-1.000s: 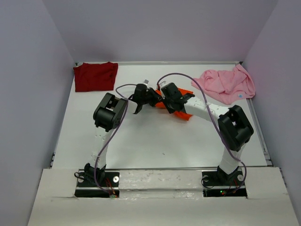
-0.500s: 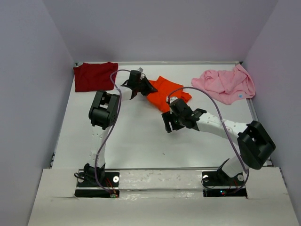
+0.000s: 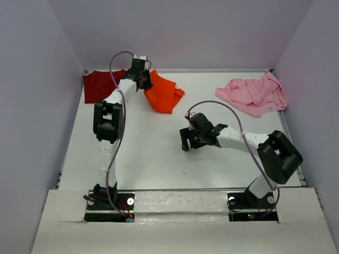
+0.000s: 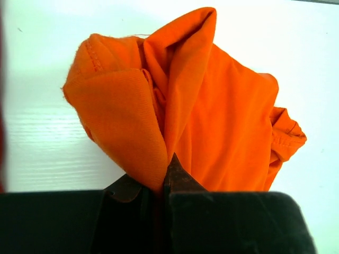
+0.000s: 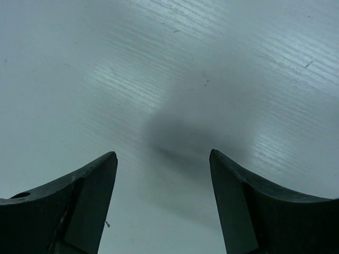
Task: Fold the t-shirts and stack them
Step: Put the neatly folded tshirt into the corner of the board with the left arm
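Observation:
The orange t-shirt (image 3: 163,93) lies bunched at the back of the table, one edge pinched in my left gripper (image 3: 145,80), which is shut on it; the left wrist view shows the orange cloth (image 4: 212,106) hanging from between the closed fingers (image 4: 180,177). The dark red t-shirt (image 3: 106,86) lies folded flat at the back left corner, just left of that gripper. The pink t-shirt (image 3: 255,94) sits crumpled at the back right. My right gripper (image 3: 186,141) hovers open over bare table near the middle, nothing between its fingertips (image 5: 95,174).
Purple walls close in the white table (image 3: 159,159) on three sides. A looping cable (image 3: 233,114) arcs over the right arm. Both arm bases stand at the near edge.
The left gripper has dragged the orange t-shirt from the table's middle toward the back left. The right gripper let go of it, opened, and pulled back toward the centre.

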`<control>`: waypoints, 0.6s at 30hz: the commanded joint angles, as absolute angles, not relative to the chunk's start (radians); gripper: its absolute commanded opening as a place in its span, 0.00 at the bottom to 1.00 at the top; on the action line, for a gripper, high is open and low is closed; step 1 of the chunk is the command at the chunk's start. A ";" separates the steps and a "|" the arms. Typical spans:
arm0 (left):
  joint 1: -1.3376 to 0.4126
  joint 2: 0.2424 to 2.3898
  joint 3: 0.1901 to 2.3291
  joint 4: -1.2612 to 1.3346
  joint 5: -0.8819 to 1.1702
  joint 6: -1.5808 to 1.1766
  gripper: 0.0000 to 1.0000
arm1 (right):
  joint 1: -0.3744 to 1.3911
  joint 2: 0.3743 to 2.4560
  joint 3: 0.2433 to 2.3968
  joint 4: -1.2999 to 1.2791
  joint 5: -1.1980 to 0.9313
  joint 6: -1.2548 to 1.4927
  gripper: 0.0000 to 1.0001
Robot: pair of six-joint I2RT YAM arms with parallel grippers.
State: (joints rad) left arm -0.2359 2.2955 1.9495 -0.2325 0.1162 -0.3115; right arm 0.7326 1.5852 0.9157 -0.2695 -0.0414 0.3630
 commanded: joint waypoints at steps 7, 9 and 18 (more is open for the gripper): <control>-0.204 2.287 2.109 -0.348 -0.115 -0.063 0.00 | 0.733 1.612 0.894 -0.176 -0.106 0.377 0.75; -0.190 2.304 2.152 -0.363 -0.172 -0.029 0.00 | 0.733 1.611 0.890 -0.173 -0.118 0.377 0.75; -0.114 2.393 2.335 -0.408 -0.296 0.020 0.00 | 0.733 1.588 0.861 -0.179 -0.187 0.371 0.74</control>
